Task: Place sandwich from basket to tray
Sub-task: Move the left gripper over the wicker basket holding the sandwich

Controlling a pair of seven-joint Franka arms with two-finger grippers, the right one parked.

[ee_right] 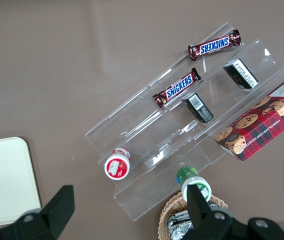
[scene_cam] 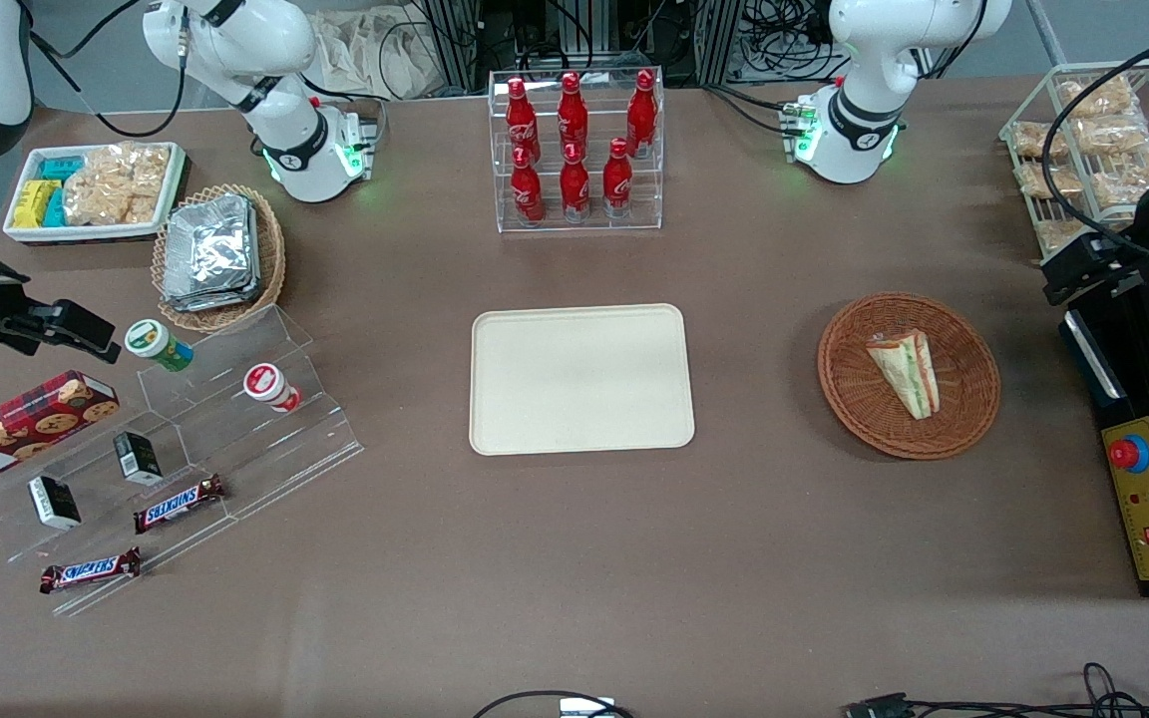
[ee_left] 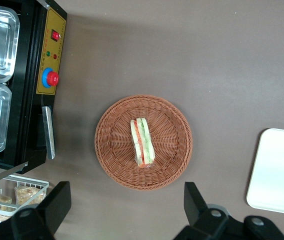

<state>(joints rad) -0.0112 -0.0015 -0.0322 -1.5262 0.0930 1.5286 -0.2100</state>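
Note:
The sandwich (scene_cam: 906,371) (ee_left: 142,142), a wrapped pale wedge with green and orange-red stripes, lies in the middle of the round reddish-brown wicker basket (scene_cam: 839,384) (ee_left: 112,150). The cream tray (scene_cam: 579,379) (ee_left: 277,170) lies flat and bare at the table's centre, beside the basket toward the parked arm's end. My gripper (scene_cam: 1073,274) (ee_left: 127,205) hangs high above the table at the working arm's end, off to the side of the basket and not over it. It is open wide, with only bare tabletop between its black fingers (ee_left: 57,200).
A black machine with a yellow button panel (scene_cam: 1148,499) (ee_left: 52,55) stands at the working arm's end, beside a wire rack of bagged snacks (scene_cam: 1083,140). A rack of red bottles (scene_cam: 574,150) stands farther from the camera than the tray. An acrylic snack stand (scene_cam: 186,449) sits toward the parked arm's end.

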